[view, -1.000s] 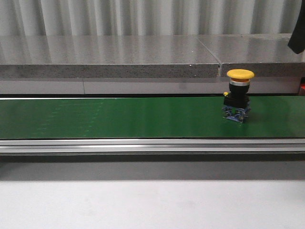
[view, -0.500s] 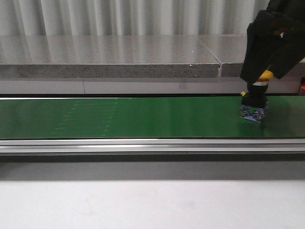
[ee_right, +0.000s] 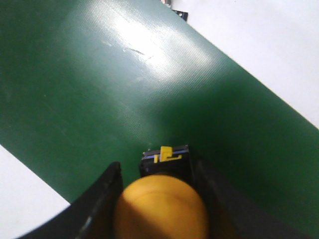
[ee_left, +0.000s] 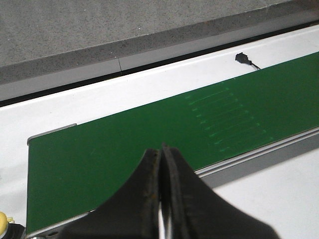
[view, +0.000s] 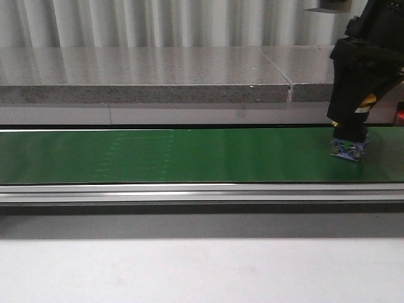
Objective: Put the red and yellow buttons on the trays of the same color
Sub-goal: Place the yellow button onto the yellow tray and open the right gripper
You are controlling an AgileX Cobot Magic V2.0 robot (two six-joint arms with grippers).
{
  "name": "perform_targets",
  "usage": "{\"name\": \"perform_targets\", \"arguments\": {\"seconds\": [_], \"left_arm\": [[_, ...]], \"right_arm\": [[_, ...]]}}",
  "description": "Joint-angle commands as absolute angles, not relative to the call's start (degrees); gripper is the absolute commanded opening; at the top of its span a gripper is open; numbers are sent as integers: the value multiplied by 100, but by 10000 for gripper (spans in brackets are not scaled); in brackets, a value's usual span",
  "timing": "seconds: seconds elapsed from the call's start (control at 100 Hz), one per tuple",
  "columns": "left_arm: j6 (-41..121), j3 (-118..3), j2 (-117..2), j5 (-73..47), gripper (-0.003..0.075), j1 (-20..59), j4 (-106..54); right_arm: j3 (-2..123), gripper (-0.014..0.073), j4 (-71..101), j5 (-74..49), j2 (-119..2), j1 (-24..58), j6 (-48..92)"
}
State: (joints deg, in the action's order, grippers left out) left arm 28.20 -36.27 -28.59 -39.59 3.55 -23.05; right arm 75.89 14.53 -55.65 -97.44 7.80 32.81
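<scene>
A yellow button with a black body and blue base stands on the green belt at the far right. My right gripper has come down over it from above and hides most of its cap. In the right wrist view the two fingers press against both sides of the yellow cap, so the right gripper is shut on it. My left gripper is shut on nothing, over the belt. No red button and no trays are in view.
An aluminium rail runs along the belt's near edge, with white table in front. A grey stone ledge lies behind. A small black part sits by the belt. Something yellow shows at the belt's end.
The yellow button has travelled right along the belt. My right arm came in from the upper right, dropped over the button and closed around its cap.
</scene>
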Motion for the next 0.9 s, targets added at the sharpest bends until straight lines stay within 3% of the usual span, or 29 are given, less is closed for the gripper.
{"name": "perform_targets", "arguments": {"seconds": [0.0, 0.26, 0.89], "left_arm": [[2808, -3768, -2875, -3617, -20, 400, -2492], [2808, -3768, -2875, -3617, -20, 400, -2492], [2808, -3768, -2875, -3617, -20, 400, -2492]], "right_arm": [[7779, 162, 1628, -5448, -9324, 777, 3209], [7779, 162, 1633, -5383, -8734, 372, 2295], [7764, 162, 1596, -5778, -8476, -2158, 1061]]}}
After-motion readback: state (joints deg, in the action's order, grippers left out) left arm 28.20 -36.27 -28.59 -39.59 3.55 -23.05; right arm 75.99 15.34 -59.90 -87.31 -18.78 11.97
